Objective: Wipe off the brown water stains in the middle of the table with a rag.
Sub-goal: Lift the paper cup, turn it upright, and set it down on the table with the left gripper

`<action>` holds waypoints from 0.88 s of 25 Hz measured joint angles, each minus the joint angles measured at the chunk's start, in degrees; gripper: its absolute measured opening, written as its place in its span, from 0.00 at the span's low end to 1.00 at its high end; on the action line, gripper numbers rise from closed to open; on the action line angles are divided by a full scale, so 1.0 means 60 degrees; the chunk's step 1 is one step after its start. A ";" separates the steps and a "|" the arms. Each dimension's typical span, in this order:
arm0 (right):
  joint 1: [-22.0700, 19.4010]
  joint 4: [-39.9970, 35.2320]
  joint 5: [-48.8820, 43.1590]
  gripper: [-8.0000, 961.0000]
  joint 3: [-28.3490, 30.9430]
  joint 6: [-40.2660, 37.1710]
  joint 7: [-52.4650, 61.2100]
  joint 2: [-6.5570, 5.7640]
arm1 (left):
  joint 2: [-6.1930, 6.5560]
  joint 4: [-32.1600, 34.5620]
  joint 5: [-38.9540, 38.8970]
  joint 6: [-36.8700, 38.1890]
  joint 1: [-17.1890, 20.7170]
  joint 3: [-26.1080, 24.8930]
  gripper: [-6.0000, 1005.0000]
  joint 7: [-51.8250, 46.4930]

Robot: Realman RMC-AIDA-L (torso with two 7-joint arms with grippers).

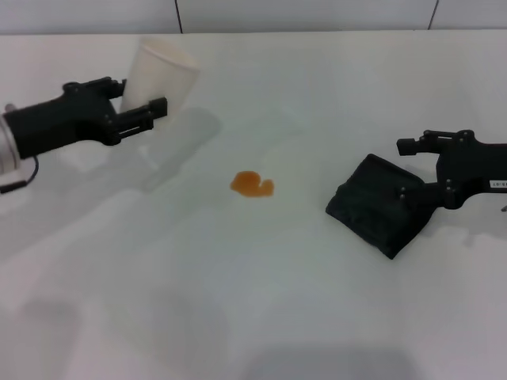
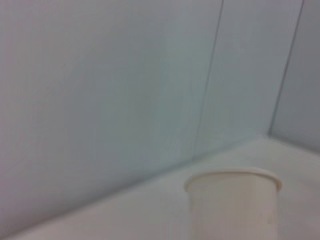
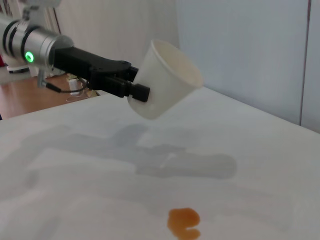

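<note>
Stain (image 1: 253, 184) sits mid-table (image 1: 238, 317), glossy, unwiped, so cleanup not begun. Rag (image 1: 379, 206) lies well right of it, my right gripper (image 1: 418, 169) at its far-right edge; it's open, no grip yet. My left gripper (image 1: 146, 117) holds tilted cup (image 1: 158, 75) off table, far left.

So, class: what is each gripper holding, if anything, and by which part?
The left gripper holds the white cup by its lower wall, tilted above the table. The right gripper is at the rag; it is open and holds nothing.
</note>
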 joint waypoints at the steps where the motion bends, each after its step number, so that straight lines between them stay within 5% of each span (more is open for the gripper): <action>1: 0.0002 -0.0005 0.0001 0.89 0.0002 0.0003 0.0000 0.0000 | -0.0005 0.0308 -0.0451 -0.0047 0.0279 -0.0002 0.61 0.0519; 7: 0.0007 -0.0014 0.0007 0.89 0.0009 0.0002 0.0001 0.0001 | -0.0025 0.1419 -0.1992 -0.0218 0.1329 -0.0003 0.61 0.2395; 22: 0.0023 -0.0067 0.0013 0.89 0.0023 0.0046 0.0000 -0.0014 | -0.0042 0.2472 -0.2544 -0.1157 0.1929 -0.0018 0.61 0.3241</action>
